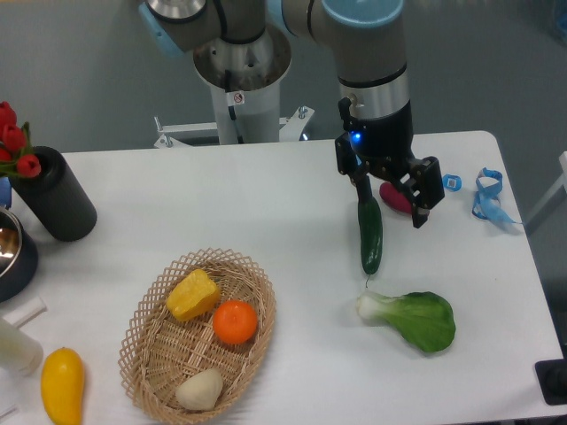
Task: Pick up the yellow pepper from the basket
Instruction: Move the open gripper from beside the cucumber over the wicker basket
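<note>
Yellow pepper (192, 295) in basket (146, 354); end effector (391, 205) spread, well apart.

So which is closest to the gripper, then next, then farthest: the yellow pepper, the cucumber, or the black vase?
Measured from the gripper in the camera view:
1. The cucumber, right below the gripper.
2. The yellow pepper, in the basket, toward the front left.
3. The black vase, at the table's far left edge.

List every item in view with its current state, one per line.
gripper: open, empty, above the table
yellow pepper: in the basket, untouched
basket: holds three items
orange fruit: in basket
pale piece: in basket
cucumber: lying on table
bok choy: lying on table
yellow squash: outside basket
</note>
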